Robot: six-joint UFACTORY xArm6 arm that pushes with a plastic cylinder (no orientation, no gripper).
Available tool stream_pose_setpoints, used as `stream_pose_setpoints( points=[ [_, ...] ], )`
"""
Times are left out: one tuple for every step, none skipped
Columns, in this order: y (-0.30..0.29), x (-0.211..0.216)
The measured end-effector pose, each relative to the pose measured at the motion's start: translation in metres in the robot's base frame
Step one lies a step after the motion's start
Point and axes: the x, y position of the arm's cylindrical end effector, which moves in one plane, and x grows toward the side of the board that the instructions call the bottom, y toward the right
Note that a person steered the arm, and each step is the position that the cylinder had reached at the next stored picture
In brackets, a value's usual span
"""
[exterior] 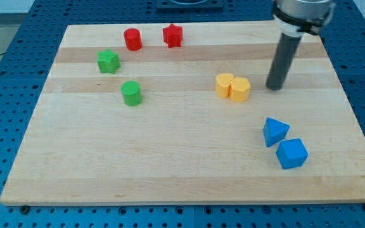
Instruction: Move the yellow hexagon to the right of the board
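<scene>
Two yellow blocks sit touching right of the board's middle. The right one looks like the yellow hexagon. The left one is rounded, and I cannot make out its shape. My tip rests on the board just to the right of the yellow pair, a small gap away from the hexagon. The dark rod rises from it toward the view's top right.
A blue triangular block and a blue cube lie at the lower right. A red cylinder and a red star sit near the top edge. A green star and a green cylinder are at the left.
</scene>
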Motion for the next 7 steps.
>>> stream_pose_setpoints(
  points=[
    [-0.025, 0.008],
    [-0.035, 0.020],
    [-0.035, 0.038],
    [-0.042, 0.051],
    [-0.093, 0.025],
    [-0.123, 0.020],
    [-0.128, 0.022]
  ],
)
